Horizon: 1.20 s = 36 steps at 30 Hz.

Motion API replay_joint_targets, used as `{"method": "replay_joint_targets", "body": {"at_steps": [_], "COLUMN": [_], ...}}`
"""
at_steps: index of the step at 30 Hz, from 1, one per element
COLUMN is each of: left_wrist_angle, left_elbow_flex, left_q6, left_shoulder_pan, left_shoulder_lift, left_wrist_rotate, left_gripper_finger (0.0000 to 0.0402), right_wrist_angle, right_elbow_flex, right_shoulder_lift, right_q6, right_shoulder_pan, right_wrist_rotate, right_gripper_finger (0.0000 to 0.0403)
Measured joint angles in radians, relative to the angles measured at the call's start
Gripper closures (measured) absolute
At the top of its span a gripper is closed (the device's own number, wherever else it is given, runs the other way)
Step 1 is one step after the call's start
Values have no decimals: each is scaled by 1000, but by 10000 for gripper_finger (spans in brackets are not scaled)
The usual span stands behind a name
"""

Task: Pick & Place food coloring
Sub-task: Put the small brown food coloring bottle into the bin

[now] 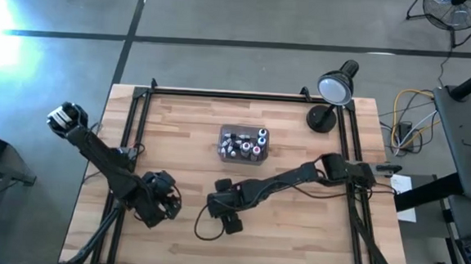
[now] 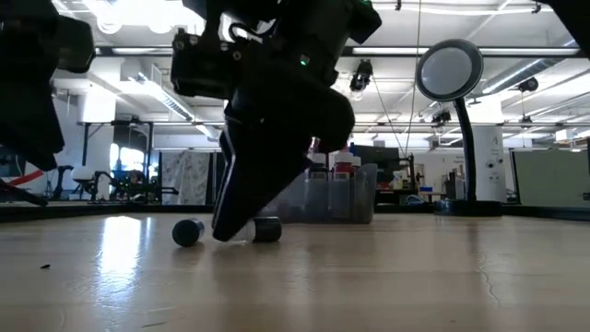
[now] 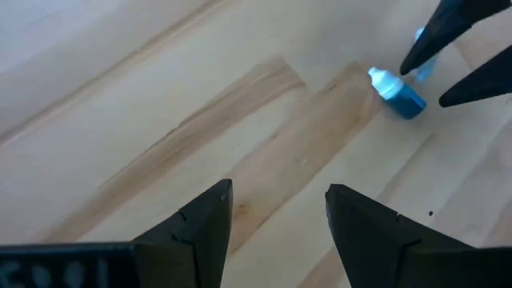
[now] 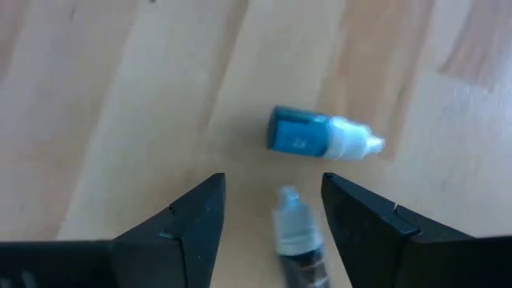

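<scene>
A wooden table [image 1: 186, 129] is holding a clear tray [image 1: 244, 144] full of little bottles. A black lamp [image 1: 321, 118] is standing near its far right corner. A blue bottle [image 4: 316, 135] and a dark bottle [image 4: 299, 240] are lying on the wood.

One loose bottle [image 4: 320, 136] between jaws

high view: straight down over the whole counter [image 1: 295, 234], far above the tray [image 1: 243, 144].
low view: counter height, level, facing the tray [image 2: 336, 195] from near.
left wrist view: close over bare counter, sharing the blue bottle [image 3: 398, 94] with the right wrist view [image 4: 318, 134].
</scene>
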Motion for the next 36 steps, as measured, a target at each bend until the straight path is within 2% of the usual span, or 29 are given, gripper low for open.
{"method": "replay_joint_targets", "body": {"at_steps": [8,15,21,24,29,31,33,36], "left_wrist_angle": [38,59,72,79,114,134,146,161], "left_elbow_flex": [-129,-191,-196,-196,-196,-196,-196,-196], "left_q6": [-42,-44,-43,-43,-42,-42,-42,-42], "left_shoulder_pan": [0,0,0,0,0,0,0,0], "left_shoulder_lift": [-167,-254,-264,-263,-262,-262,-262,-262], "left_wrist_rotate": [-5,-8,-31,-48,-71,-80,-100,-131], "left_gripper_finger": [223,223,223,223,223,223,223,223], "right_wrist_angle": [-46,-69,-89,-93,-116,-144,-173,-186], "right_elbow_flex": [-6,-7,-12,-14,-10,-14,-17,-17], "right_shoulder_lift": [2,0,-19,-65,-216,-263,-302,-342], "right_q6": [26,-2,137,210,250,254,256,256], "right_shoulder_pan": [-36,-44,-72,-91,-130,-168,-214,-283], "right_wrist_rotate": [1,-5,6,102,403,488,525,520], "right_gripper_finger": [263,312,356,356,331,327,325,322]}}
